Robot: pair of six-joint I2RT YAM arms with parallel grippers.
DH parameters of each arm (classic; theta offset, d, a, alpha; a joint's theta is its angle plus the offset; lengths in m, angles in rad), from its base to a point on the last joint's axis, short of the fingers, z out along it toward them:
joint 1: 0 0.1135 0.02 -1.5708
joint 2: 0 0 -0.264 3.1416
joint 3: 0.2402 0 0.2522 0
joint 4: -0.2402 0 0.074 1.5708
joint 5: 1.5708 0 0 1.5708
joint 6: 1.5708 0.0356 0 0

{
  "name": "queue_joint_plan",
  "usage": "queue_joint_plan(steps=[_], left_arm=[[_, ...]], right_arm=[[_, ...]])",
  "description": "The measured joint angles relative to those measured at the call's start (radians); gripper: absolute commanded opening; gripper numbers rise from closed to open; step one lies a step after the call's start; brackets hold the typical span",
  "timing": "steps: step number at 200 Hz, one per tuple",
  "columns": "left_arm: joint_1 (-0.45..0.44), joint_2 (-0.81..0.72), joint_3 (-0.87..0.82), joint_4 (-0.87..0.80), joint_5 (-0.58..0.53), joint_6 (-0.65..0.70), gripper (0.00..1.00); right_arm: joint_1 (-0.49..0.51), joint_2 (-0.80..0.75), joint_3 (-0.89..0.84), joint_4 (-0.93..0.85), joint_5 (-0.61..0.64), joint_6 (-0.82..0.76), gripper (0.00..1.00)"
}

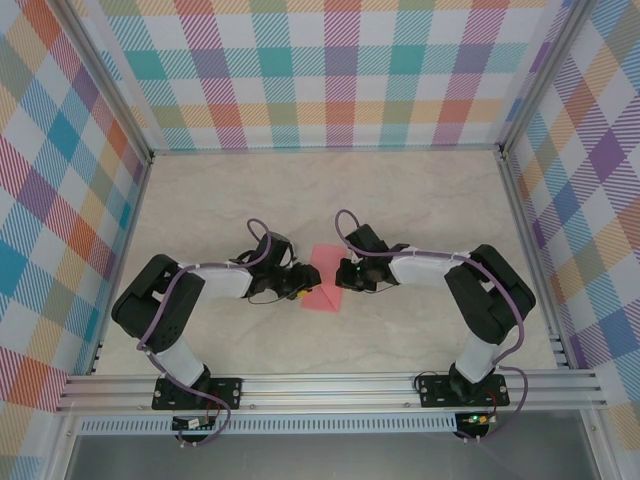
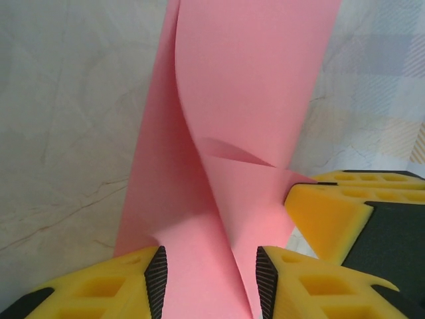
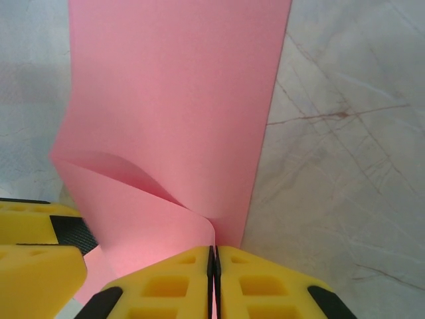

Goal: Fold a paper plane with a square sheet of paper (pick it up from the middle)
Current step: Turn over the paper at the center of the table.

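Two layers of the square sheet of paper (image 1: 322,284) are seen curled over each other at the middle of the tabletop (image 1: 400,200). Its edge is pinched by the right gripper (image 3: 214,256), fingers pressed together; the left gripper (image 2: 211,266) is spread, with the paper lying between its fingers.

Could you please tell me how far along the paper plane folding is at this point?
Early. Done: the square sheet of paper is bent over into a loose curl, not creased. In hand: the right gripper is shut on it; the left gripper stands open around it. Left: every sharp crease; no pointed dart shape yet.
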Motion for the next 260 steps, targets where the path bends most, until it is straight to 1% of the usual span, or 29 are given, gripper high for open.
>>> queue_joint_plan(steps=[20, 86, 126, 155, 193, 215, 228, 234, 240, 250, 257, 260], left_arm=[[0.000, 0.012, 0.010, 0.015, 0.013, -0.003, 0.37], [0.000, 0.051, 0.052, 0.028, 0.026, -0.003, 0.29], [0.000, 0.073, 0.063, 0.028, 0.035, -0.003, 0.22], [0.000, 0.073, 0.071, 0.027, 0.041, 0.007, 0.14], [0.000, 0.073, 0.098, 0.010, 0.037, 0.040, 0.05], [-0.001, 0.073, 0.117, -0.027, 0.020, 0.077, 0.02], [-0.001, 0.070, 0.132, -0.065, 0.000, 0.099, 0.01], [-0.001, 0.064, 0.142, -0.093, -0.015, 0.112, 0.01], [-0.001, 0.057, 0.151, -0.122, -0.030, 0.127, 0.01], [-0.001, 0.036, 0.175, -0.190, -0.064, 0.151, 0.01], [-0.002, 0.017, 0.196, -0.240, -0.092, 0.170, 0.01], [-0.003, 0.008, 0.206, -0.258, -0.102, 0.180, 0.01]], right_arm=[[0.000, 0.000, -0.002, 0.000, 0.001, 0.002, 0.11], [0.000, -0.006, -0.009, 0.000, 0.003, 0.003, 0.12], [0.000, -0.011, -0.017, 0.000, 0.003, 0.003, 0.15], [0.000, -0.035, -0.023, 0.000, 0.004, 0.007, 0.25], [-0.001, -0.153, -0.053, -0.029, 0.042, 0.026, 0.54], [-0.003, -0.254, -0.060, -0.078, 0.105, 0.031, 0.71], [-0.005, -0.317, -0.069, -0.111, 0.154, 0.036, 0.79], [-0.005, -0.345, -0.075, -0.127, 0.180, 0.036, 0.82], [-0.005, -0.377, -0.082, -0.147, 0.207, 0.037, 0.88], [-0.005, -0.422, -0.095, -0.174, 0.247, 0.030, 0.96], [-0.006, -0.455, -0.106, -0.192, 0.275, 0.030, 1.00], [-0.006, -0.469, -0.110, -0.198, 0.286, 0.036, 1.00]])
